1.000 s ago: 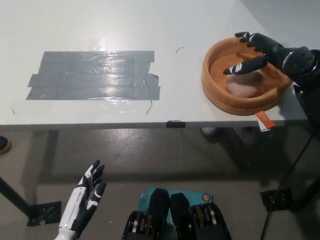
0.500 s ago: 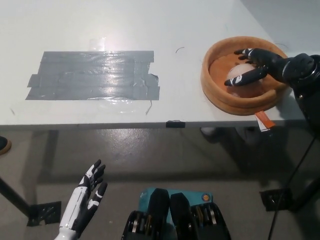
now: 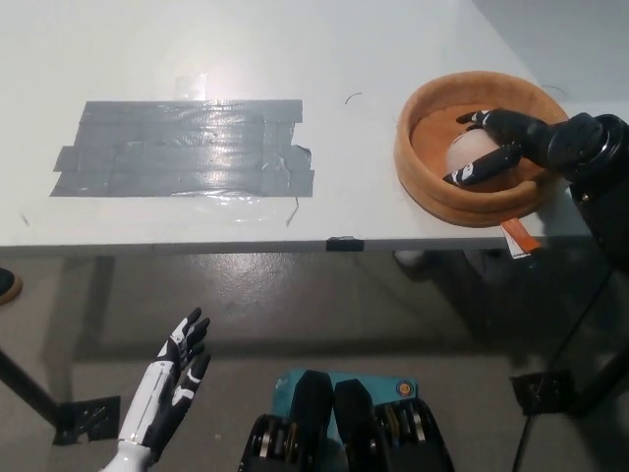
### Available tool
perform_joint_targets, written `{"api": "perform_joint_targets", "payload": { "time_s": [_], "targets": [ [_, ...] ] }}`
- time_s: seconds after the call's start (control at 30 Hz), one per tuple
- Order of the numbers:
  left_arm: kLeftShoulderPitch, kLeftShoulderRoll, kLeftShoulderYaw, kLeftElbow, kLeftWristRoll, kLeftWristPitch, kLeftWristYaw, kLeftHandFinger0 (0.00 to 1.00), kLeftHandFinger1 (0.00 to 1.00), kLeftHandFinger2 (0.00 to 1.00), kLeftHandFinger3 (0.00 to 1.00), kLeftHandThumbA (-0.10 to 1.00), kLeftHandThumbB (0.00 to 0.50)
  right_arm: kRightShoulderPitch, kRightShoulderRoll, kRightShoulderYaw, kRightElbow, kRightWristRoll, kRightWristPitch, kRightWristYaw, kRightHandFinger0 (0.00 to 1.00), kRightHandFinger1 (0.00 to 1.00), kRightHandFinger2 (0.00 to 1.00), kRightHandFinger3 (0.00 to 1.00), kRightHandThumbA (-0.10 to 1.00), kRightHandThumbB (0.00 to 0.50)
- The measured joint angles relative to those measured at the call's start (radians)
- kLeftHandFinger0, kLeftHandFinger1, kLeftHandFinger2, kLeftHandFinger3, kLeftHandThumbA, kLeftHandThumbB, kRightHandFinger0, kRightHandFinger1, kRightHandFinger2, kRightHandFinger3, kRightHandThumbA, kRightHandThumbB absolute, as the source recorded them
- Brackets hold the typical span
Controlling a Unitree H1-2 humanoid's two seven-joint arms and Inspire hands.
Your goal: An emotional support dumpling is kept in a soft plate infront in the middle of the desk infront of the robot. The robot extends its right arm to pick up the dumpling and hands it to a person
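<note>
A pale, rounded dumpling (image 3: 470, 155) lies inside the soft orange plate (image 3: 425, 108) at the right end of the white desk. My black right hand (image 3: 503, 147) reaches into the plate from the right, its fingers open around the dumpling, above and below it, and touching it. The dumpling still rests on the plate's floor. My white left hand (image 3: 167, 383) hangs open below the desk's front edge at the lower left, far from the plate.
A large patch of grey tape (image 3: 187, 147) covers the desk's left middle. An orange tag (image 3: 521, 237) sticks out under the plate at the desk's front edge (image 3: 344, 244). Below is grey floor with table legs and cables.
My right hand has sunk from above the plate's rim down into the plate and brought its open fingers around the dumpling. The left hand has barely shifted.
</note>
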Motion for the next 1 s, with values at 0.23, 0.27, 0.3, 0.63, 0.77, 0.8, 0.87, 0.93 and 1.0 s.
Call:
{"api": "perform_joint_targets", "payload": {
  "time_s": [0.23,0.27,0.3,0.63,0.77,0.8,0.87,0.93,1.0],
  "targets": [
    [0.0,0.0,0.0,0.0,0.0,0.0,0.0,1.0,1.0,1.0,1.0,0.87,0.397,0.004,-0.001,0.015,0.007,-0.019,0.0,0.001,1.0,1.0,1.0,1.0,0.82,0.368],
    [-0.001,0.0,0.0,0.0,-0.001,0.0,0.0,1.0,1.0,1.0,1.0,0.87,0.396,0.004,-0.001,0.019,0.011,-0.022,0.0,0.001,1.0,1.0,1.0,1.0,0.77,0.366],
    [-0.001,0.0,0.0,0.0,-0.001,0.0,-0.001,1.0,1.0,1.0,1.0,0.87,0.395,0.004,-0.001,0.024,0.016,-0.027,0.0,0.001,1.0,1.0,1.0,1.0,0.69,0.368],
    [-0.008,0.0,0.0,0.001,-0.003,-0.001,-0.001,1.0,1.0,1.0,1.0,0.86,0.391,-0.034,-0.004,0.161,0.1,-0.131,-0.037,-0.027,0.15,0.36,0.5,1.0,-0.1,0.157],
    [-0.018,0.0,0.001,0.003,-0.005,-0.001,-0.001,1.0,1.0,1.0,1.0,0.86,0.392,-0.037,-0.005,0.183,0.123,-0.169,-0.057,-0.071,0.26,0.51,0.59,1.0,-0.1,0.163],
    [-0.02,0.0,0.001,0.003,-0.005,-0.001,-0.001,1.0,1.0,1.0,1.0,0.86,0.392,-0.036,-0.004,0.18,0.125,-0.171,-0.062,-0.083,0.27,0.54,0.6,1.0,-0.1,0.16],
    [-0.024,0.0,0.001,0.003,-0.006,-0.001,-0.001,1.0,1.0,1.0,1.0,0.87,0.395,-0.029,-0.004,0.167,0.128,-0.172,-0.079,-0.114,0.14,0.42,0.47,0.66,-0.1,0.161],
    [-0.029,0.0,0.001,0.003,-0.006,-0.001,-0.002,1.0,1.0,1.0,1.0,0.87,0.392,-0.019,-0.003,0.145,0.136,-0.171,-0.103,-0.152,0.05,0.41,0.47,0.59,-0.1,0.189],
    [-0.033,0.0,0.001,0.003,-0.006,-0.001,-0.004,1.0,1.0,1.0,1.0,0.87,0.387,-0.005,-0.003,0.116,0.141,-0.168,-0.129,-0.195,0.15,0.71,0.81,0.87,-0.1,0.141]
  ]
}}
